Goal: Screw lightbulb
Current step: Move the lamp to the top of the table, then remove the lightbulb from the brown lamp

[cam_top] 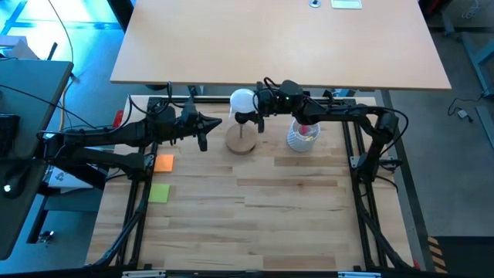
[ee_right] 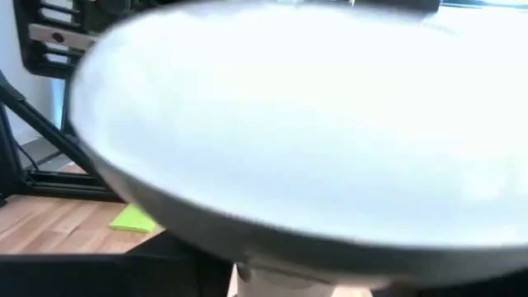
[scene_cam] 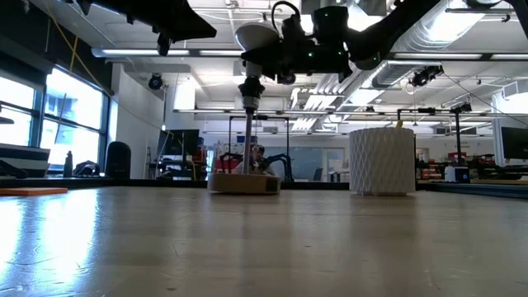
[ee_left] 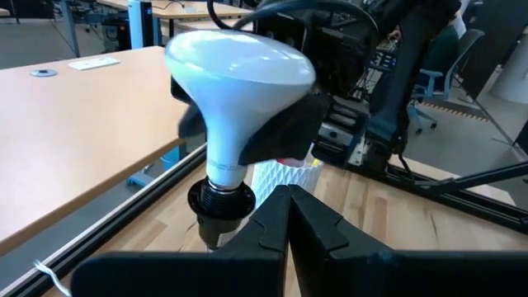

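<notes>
Lightbulb [ee_left: 239, 78], neck down in the black socket [ee_left: 221, 202] above the wooden disc [cam_top: 241, 141], stands between the right gripper's opening fingers; left gripper [cam_top: 206, 126], fingers together, hovers beside it.

One lightbulb [cam_top: 242, 100] — one wooden base [cam_top: 241, 142] — one latticed cup [cam_top: 302, 137] — two sticky notes [cam_top: 163, 163]

The wooden bench [cam_top: 255, 208] carries a round wooden disc [cam_top: 241, 143] near its far edge, with a white latticed cup [cam_top: 301, 139] standing just beside it. Toward the left edge lie an orange pad [cam_top: 164, 163] and a green pad [cam_top: 159, 193], close together.
</notes>
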`<action>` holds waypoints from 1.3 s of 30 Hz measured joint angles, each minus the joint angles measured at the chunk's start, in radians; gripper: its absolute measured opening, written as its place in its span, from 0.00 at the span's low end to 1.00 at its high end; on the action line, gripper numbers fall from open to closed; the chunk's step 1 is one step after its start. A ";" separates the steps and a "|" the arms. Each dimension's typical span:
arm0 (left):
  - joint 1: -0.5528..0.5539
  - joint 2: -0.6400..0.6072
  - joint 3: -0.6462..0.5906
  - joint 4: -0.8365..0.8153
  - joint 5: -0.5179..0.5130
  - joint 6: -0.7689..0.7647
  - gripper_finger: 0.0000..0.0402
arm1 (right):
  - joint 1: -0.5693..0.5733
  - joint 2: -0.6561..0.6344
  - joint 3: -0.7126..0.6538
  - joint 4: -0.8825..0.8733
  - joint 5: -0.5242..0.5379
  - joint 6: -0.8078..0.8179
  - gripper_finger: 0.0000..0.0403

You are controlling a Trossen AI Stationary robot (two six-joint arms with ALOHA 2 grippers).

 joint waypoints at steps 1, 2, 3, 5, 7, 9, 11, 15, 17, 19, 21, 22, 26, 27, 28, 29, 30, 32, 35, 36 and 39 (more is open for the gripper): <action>0.000 0.000 0.000 -0.003 0.000 0.000 0.00 | -0.004 0.000 0.000 0.000 -0.001 0.000 0.53; 0.000 0.000 0.000 -0.005 0.000 0.000 0.00 | -0.009 0.000 0.001 -0.002 -0.008 0.000 0.55; 0.000 0.000 0.000 -0.006 0.000 0.000 0.00 | -0.014 0.000 0.002 -0.006 -0.013 0.000 0.57; 0.000 0.000 0.000 -0.005 0.000 0.000 0.00 | -0.022 0.000 0.002 -0.017 -0.016 0.001 0.60; 0.000 0.000 0.000 -0.005 0.000 0.000 0.00 | -0.028 -0.010 0.002 -0.048 -0.023 -0.004 0.62; 0.000 0.000 0.000 -0.006 0.000 0.000 0.00 | -0.032 -0.029 0.002 -0.095 -0.026 -0.032 0.63; 0.000 0.000 0.000 -0.007 0.000 0.000 0.00 | -0.034 -0.058 0.002 -0.176 -0.017 -0.087 0.63; 0.009 0.001 0.000 -0.018 -0.079 0.002 0.00 | -0.034 -0.127 0.002 -0.368 0.072 -0.164 0.63; 0.022 0.012 0.000 0.010 -0.180 0.021 0.00 | -0.034 -0.165 0.002 -0.435 0.154 -0.188 0.63; 0.052 0.037 0.000 0.050 -0.232 0.062 0.00 | -0.020 -0.201 0.001 -0.455 0.227 -0.195 0.63; 0.092 0.072 -0.001 0.112 -0.223 0.105 0.00 | 0.002 -0.239 0.000 -0.456 0.293 -0.195 0.61; 0.114 0.093 -0.001 0.150 -0.212 0.121 0.00 | 0.016 -0.256 0.000 -0.456 0.325 -0.195 0.60; 0.194 0.159 -0.001 0.258 -0.138 0.137 0.00 | 0.065 -0.310 0.000 -0.477 0.450 -0.162 0.50; 0.207 0.168 -0.001 0.270 -0.113 0.133 0.00 | 0.075 -0.319 0.000 -0.487 0.456 -0.159 0.47; 0.216 0.174 -0.002 0.281 -0.087 0.130 0.00 | 0.081 -0.327 0.000 -0.505 0.457 -0.158 0.43; 0.221 0.177 -0.002 0.295 -0.065 0.128 0.00 | 0.088 -0.331 0.000 -0.525 0.457 -0.158 0.40; 0.222 0.177 -0.002 0.301 -0.049 0.127 0.00 | 0.094 -0.332 0.000 -0.538 0.457 -0.158 0.37; 0.219 0.172 -0.002 0.306 -0.032 0.114 0.00 | 0.105 -0.333 -0.002 -0.558 0.462 -0.157 0.30; 0.208 0.166 -0.002 0.309 -0.017 0.102 0.00 | 0.120 -0.333 -0.002 -0.555 0.518 -0.157 0.23; 0.202 0.166 -0.001 0.313 -0.014 0.101 0.00 | 0.125 -0.334 -0.002 -0.555 0.543 -0.157 0.21; 0.184 0.164 -0.001 0.310 -0.011 0.094 0.00 | 0.136 -0.344 -0.002 -0.577 0.588 -0.157 0.15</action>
